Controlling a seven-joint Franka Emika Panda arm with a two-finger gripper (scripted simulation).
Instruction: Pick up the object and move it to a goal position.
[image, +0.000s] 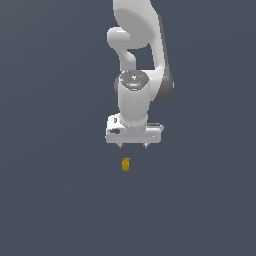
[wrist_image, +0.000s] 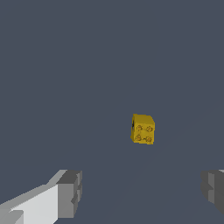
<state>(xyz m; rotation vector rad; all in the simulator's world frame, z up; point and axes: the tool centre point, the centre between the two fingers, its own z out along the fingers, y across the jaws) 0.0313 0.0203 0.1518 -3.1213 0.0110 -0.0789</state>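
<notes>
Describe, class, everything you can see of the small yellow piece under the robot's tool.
The yellow piece is a tiny mustard-coloured block, far smaller than the white tool. In the wrist view it looks boxy, with four small round studs on one face. Its finish is matte, like plastic. It sits alone on the plain dark grey floor, just below the open tool. Nothing but the floor touches it; the fingers stand apart from it on either side.

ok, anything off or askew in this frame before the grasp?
Nothing stands out. The yellow object sits alone on the plain grey floor, intact as far as the renders show. The gripper hangs above it, jaws wide apart, not touching it.
</notes>
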